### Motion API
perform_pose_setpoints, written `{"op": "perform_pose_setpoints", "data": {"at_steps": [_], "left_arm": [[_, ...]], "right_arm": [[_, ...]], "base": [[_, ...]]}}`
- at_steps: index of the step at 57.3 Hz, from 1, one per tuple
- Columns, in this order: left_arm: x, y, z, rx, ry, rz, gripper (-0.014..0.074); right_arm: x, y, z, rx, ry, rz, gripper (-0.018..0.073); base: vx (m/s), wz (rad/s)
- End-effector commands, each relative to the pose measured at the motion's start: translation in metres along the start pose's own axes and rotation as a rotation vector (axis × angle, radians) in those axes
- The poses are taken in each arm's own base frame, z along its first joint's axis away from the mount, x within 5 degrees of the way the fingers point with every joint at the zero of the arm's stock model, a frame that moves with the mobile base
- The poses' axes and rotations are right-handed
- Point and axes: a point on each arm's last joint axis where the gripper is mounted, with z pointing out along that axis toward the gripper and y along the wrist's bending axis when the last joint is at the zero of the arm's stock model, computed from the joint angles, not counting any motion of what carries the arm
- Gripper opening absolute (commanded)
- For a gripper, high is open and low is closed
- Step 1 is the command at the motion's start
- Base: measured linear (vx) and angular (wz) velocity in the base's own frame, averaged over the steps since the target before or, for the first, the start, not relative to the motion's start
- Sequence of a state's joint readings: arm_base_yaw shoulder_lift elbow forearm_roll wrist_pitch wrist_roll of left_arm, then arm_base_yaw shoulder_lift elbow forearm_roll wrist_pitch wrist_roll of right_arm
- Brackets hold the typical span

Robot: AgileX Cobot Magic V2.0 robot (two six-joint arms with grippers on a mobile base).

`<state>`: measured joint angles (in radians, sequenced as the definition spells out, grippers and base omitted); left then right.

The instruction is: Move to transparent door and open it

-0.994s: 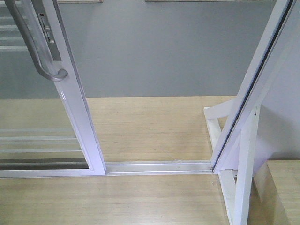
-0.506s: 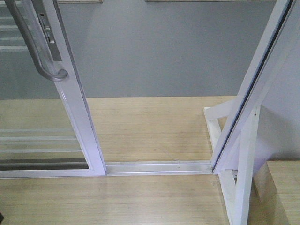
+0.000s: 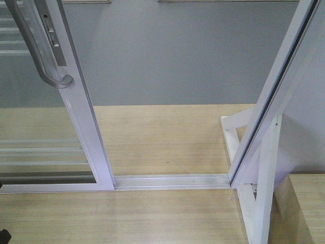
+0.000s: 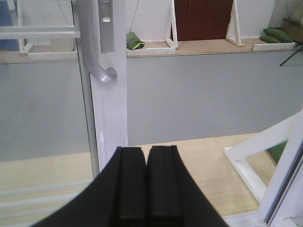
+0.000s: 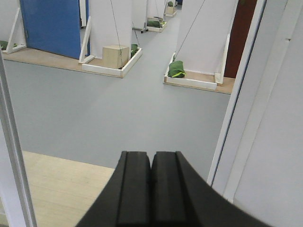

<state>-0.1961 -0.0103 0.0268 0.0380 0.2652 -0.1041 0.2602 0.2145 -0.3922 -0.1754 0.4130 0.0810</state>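
The transparent door [image 3: 84, 117] stands at the left of the front view, a glass panel in a glossy white frame. Its curved silver handle [image 3: 43, 51] is on the upright. An open gap lies between that upright and the white jamb [image 3: 277, 96] on the right. The door [image 4: 111, 104] and handle [image 4: 92, 52] also show in the left wrist view, ahead of my left gripper [image 4: 146, 153], which is shut, empty and apart from them. My right gripper [image 5: 151, 158] is shut and empty and faces the gap, with the jamb [image 5: 246, 94] to its right.
A metal floor track [image 3: 170, 180] crosses the gap. A white wooden brace [image 3: 254, 193] stands at the right by the jamb. Grey floor [image 3: 177, 56] lies beyond the wooden strip. Far off are a wooden box [image 5: 116, 56], green bags [image 5: 177, 69] and a blue door [image 5: 52, 26].
A small dark part has come into the bottom left corner of the front view. The door, handle and jamb stay almost where they were.
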Motion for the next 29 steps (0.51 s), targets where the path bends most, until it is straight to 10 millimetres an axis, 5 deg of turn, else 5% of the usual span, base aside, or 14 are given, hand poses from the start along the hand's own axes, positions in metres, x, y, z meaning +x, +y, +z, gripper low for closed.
{"op": "perform_pose_setpoints", "data": {"at_steps": [1,29], "left_arm": [[0.0007,-0.0005,0.0011,0.012,-0.064,-0.01,0.0],[0.0007,-0.0005,0.0011,0.012,-0.064,-0.01,0.0]], "right_arm": [[-0.0162,-0.0004,-0.0023,-0.002,-0.104,-0.015,-0.0003],[-0.0141,0.0,-0.0011,-0.005,-0.104,-0.015,-0.0003]], "base": [[0.0,0.0],[0.0,0.0]]}}
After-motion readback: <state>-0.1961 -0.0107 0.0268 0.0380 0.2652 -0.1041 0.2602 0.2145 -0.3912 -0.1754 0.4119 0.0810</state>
